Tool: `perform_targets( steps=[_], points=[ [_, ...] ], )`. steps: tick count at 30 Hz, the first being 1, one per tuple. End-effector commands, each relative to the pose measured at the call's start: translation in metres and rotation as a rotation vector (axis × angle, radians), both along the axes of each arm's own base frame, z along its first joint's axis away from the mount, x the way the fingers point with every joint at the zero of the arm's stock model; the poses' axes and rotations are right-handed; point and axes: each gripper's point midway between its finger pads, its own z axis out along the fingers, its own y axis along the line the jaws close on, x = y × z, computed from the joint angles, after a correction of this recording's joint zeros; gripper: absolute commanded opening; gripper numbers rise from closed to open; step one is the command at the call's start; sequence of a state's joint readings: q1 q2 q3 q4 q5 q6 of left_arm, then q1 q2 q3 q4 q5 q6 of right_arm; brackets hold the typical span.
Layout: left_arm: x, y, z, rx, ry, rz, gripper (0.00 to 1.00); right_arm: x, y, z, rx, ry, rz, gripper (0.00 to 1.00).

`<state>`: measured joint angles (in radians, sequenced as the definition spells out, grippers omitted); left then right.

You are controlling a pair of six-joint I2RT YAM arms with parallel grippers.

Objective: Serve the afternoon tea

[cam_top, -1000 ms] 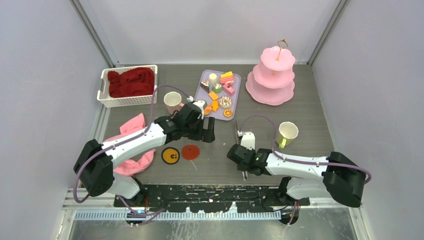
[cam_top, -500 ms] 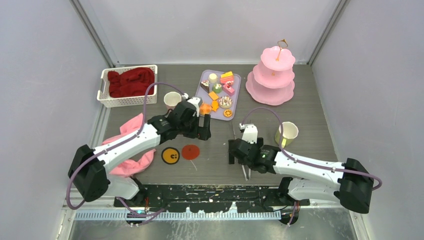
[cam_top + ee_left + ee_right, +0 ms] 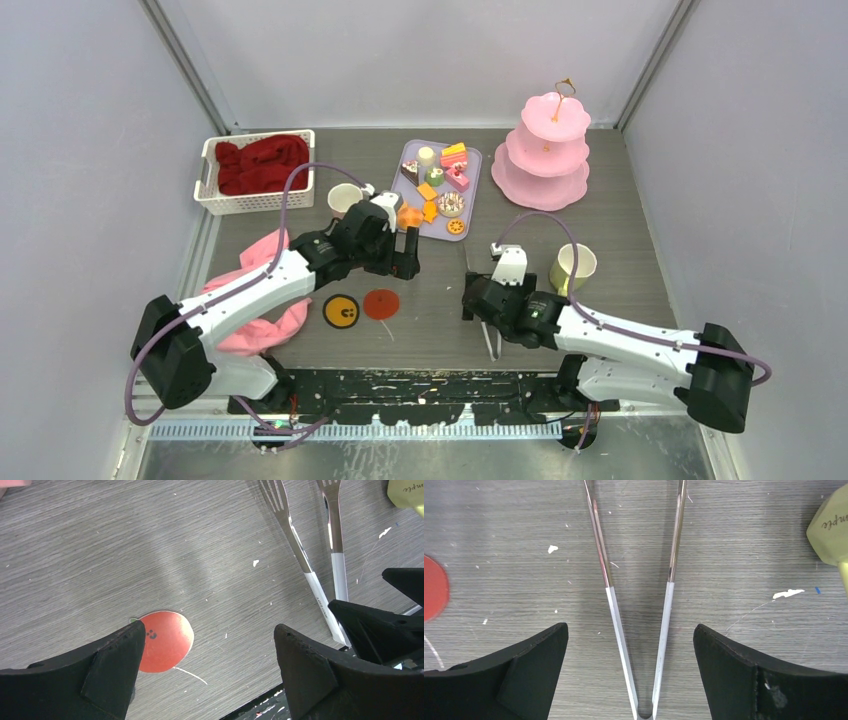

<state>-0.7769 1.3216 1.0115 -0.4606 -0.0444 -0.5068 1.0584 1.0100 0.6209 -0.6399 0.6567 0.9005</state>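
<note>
Currently, read the right gripper (image 3: 630, 627) as spread to full width and gripping nothing. Note it poised low over the tweezers (image 3: 616, 625), lying flat on the table (image 3: 749, 555) with both prongs inside the gap and touching neither finger. Likewise read the left gripper (image 3: 210, 627) as fully parted and empty, hanging above bare tabletop near the red coaster (image 3: 165, 640).

Outward from there, locate the toy treats (image 3: 440, 185) on the lilac tray (image 3: 469, 212) at the far middle — cakes, a donut and fruit pieces, none seen off the tray. Find the pink tiered stand (image 3: 540, 195) just to the right of the tray, with no treat visible on any tier. Find one mug (image 3: 575, 265) just beside the right arm (image 3: 610, 335), on bare table, and the second mug (image 3: 343, 198) beyond the left wrist, partly hidden by it. See no mug on the red coaster or on the black-and-yellow coaster (image 3: 342, 311).

Judge the serving as barely begun — treats to go to the stand, mugs presumably to the coasters.

Off to the side, note the red cloth (image 3: 262, 165) in the white basket (image 3: 255, 205) and the pink cloth (image 3: 255, 325) under the left arm (image 3: 270, 285). As obstacles, count the left arm, stretched between tray and coasters, and treat the thin, flat tweezers as likely awkward to lift from the tabletop.
</note>
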Motion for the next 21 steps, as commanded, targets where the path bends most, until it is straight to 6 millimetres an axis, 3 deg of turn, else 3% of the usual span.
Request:
perform_targets(
  steps=[1,5,12,21],
  points=[
    [0.009,-0.004,0.022,-0.045,-0.076,-0.007,0.99,0.006,0.006,-0.007,-0.040,-0.004,0.013,1.00],
    [0.009,-0.004,0.017,-0.040,-0.070,-0.007,0.99,0.003,0.004,-0.020,-0.102,0.050,-0.005,1.00],
    [0.008,-0.003,0.014,-0.033,-0.064,-0.006,0.99,0.001,0.004,-0.043,-0.050,0.050,0.003,1.00],
    [0.008,-0.004,0.008,-0.036,-0.048,0.001,0.99,0.014,0.002,-0.060,-0.031,0.030,-0.022,0.93]
  ],
)
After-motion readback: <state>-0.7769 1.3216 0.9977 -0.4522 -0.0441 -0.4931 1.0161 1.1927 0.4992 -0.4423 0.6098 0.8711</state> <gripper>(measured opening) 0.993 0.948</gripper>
